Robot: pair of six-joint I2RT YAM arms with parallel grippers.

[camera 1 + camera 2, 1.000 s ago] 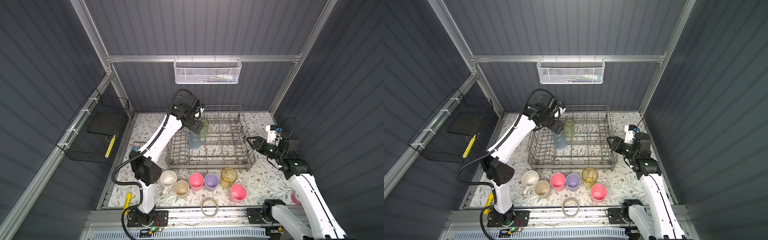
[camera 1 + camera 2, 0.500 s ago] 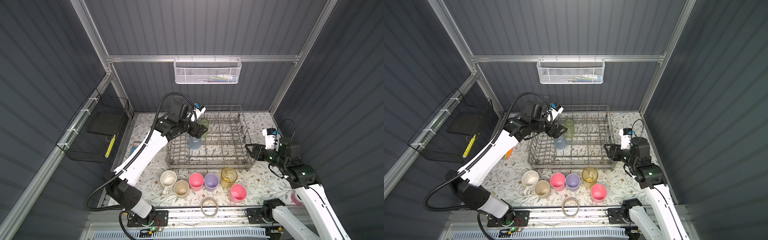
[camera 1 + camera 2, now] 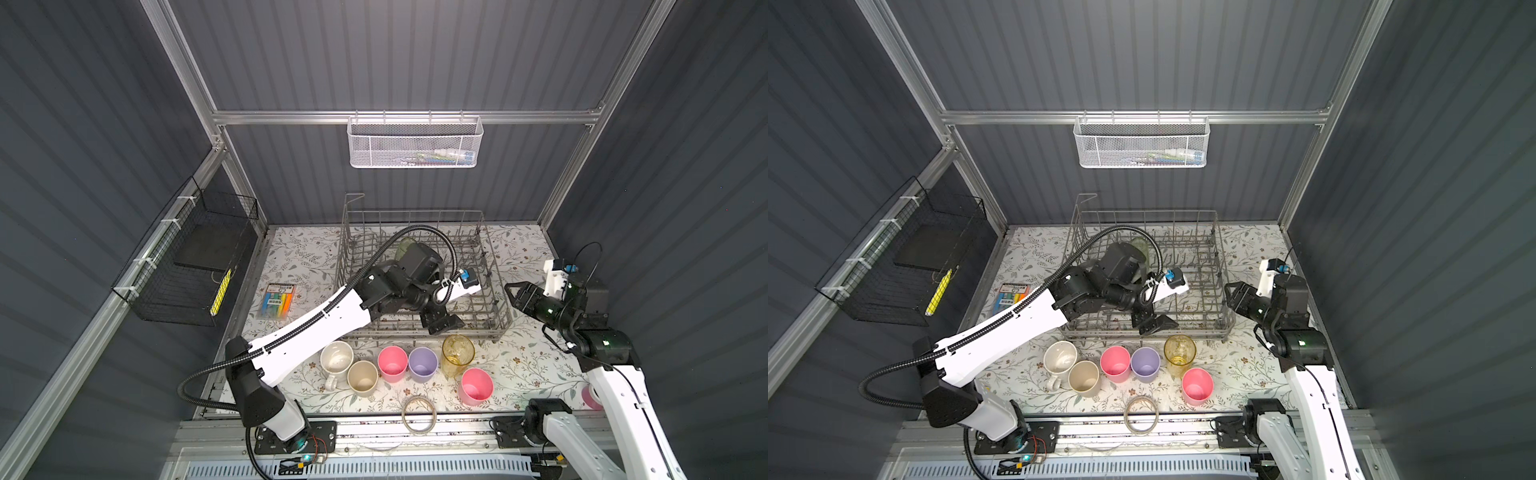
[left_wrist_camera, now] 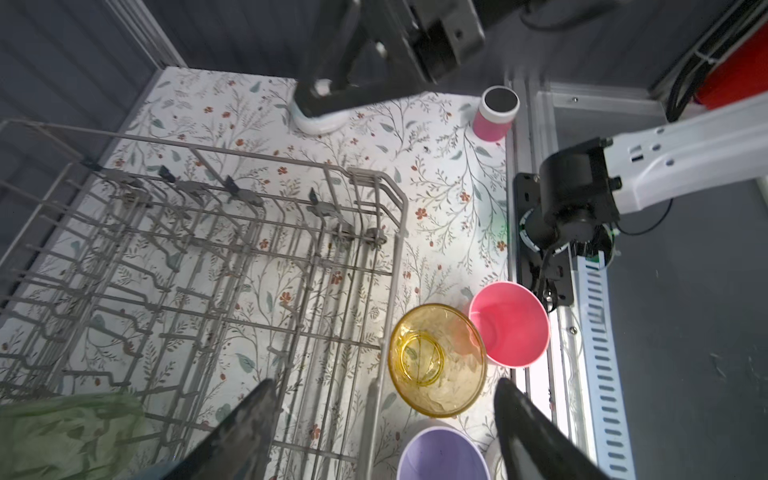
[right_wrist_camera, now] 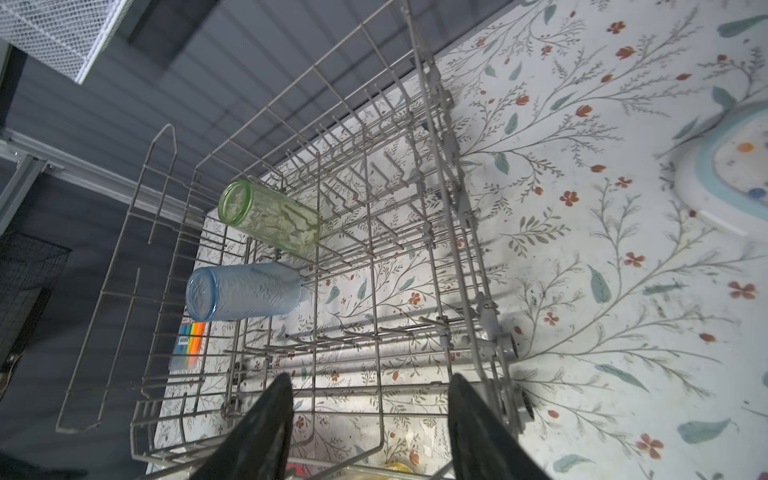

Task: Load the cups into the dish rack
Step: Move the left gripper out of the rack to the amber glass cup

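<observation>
The grey wire dish rack (image 3: 415, 214) stands at the back middle of the table. A green tumbler (image 5: 270, 218) and a blue tumbler (image 5: 243, 293) lie tilted on its tines. In front of the rack stand a white mug (image 3: 336, 357), a beige cup (image 3: 363, 376), a pink cup (image 3: 392, 363), a lilac cup (image 3: 423, 364), an amber tumbler (image 3: 458, 353) and another pink cup (image 3: 476, 385). My left gripper (image 3: 442, 322) hangs open and empty over the rack's front wall, just above the amber tumbler (image 4: 436, 359). My right gripper (image 3: 513, 291) is open and empty at the rack's right side.
On the back wall hangs a white mesh basket (image 3: 415, 143), and a black wire basket (image 3: 195, 266) hangs on the left wall. A marker pack (image 3: 276, 301) lies left of the rack. A tape ring (image 3: 419, 415) lies at the front edge. A pink round tub with a dark top (image 4: 496, 112) stands front right.
My left gripper has swung from the blue tumbler at the rack's back left over to the rack's front edge, leaving the tumbler in the rack. The right arm shifted only slightly.
</observation>
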